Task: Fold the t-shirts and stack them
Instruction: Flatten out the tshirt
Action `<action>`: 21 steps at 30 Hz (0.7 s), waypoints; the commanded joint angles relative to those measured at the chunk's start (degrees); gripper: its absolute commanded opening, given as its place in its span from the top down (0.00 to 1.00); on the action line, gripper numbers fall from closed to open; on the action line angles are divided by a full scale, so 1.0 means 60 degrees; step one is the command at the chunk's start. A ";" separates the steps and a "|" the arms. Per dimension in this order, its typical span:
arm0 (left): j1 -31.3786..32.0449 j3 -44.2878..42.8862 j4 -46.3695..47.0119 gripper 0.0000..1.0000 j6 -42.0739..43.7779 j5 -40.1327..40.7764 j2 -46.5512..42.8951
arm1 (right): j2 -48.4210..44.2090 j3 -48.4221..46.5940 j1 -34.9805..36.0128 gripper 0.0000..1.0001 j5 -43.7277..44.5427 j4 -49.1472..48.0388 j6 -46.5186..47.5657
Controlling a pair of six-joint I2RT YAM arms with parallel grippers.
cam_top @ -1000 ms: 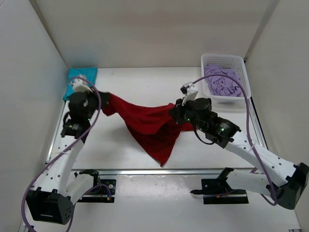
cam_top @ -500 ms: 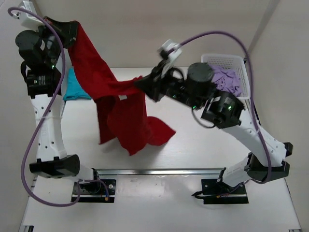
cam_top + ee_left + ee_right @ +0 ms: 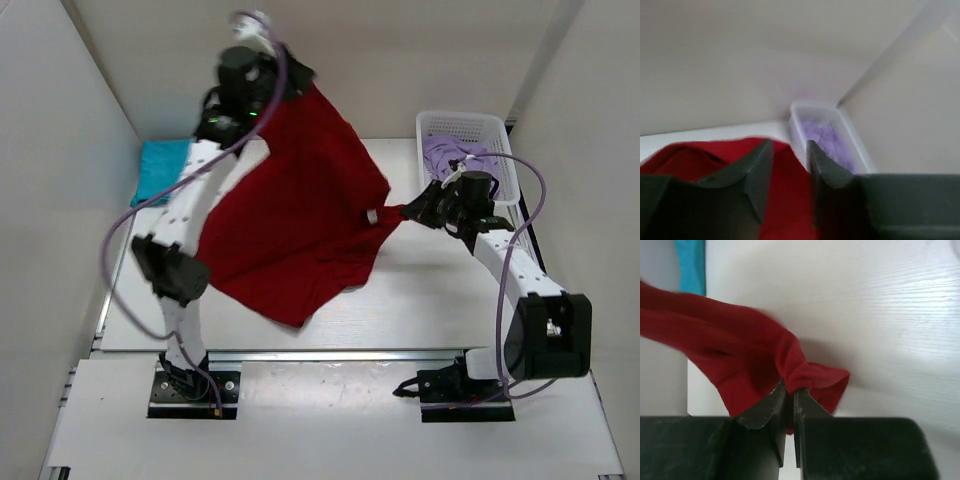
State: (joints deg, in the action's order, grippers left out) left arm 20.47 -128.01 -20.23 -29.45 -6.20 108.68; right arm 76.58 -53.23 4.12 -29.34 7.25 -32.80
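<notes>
The red shirt [image 3: 290, 220] hangs spread out in the air to the left of the basket [image 3: 465, 118], stretched between the two arms. The left gripper [image 3: 288, 82] is raised high, well to the left of the basket. Its jaws are opening at an upper corner of the shirt, and the wrist view shows red cloth sitting between them. The right gripper [image 3: 405, 212] sits low over the worktop [image 3: 440, 290], just off the basket's near left corner. Its jaws are pressed together on a bunched fold of the same shirt, with a small tuft poking out past the tips.

From the high corner the cloth falls as a broad sheet, away from the basket and toward the near edge of the worktop. I cannot tell whether its lowest edge touches the worktop.

The lilac shirt [image 3: 455, 160] lies crumpled inside the basket. The teal shirt [image 3: 160, 170] lies flat on the worktop at the far left, on the opposite side from the basket and well apart from it, beside the left arm.
</notes>
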 commanded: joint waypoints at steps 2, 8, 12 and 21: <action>0.0325 -0.0829 -0.1929 0.14 0.0601 -0.0431 0.2071 | 0.0638 -0.0780 -0.0247 1.00 -0.0120 -0.1296 0.0089; -0.0246 0.7425 0.1372 0.01 0.0383 -0.0228 -0.2474 | 0.0436 -0.0884 0.0892 0.60 0.2993 -0.0403 0.1141; -0.0877 1.1685 0.2520 0.01 -0.0188 -0.0768 -0.5056 | -0.0003 -0.0738 0.2414 0.56 0.4565 0.0226 0.1992; -0.1417 1.7039 0.2053 0.51 -0.0291 0.0358 -0.8078 | 0.1266 -0.0470 0.5303 0.75 0.5242 0.0328 0.3192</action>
State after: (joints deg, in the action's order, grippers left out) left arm 14.66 -31.31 -7.31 -30.17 -6.59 61.41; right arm 79.81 -54.46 33.17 -0.84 8.78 -19.00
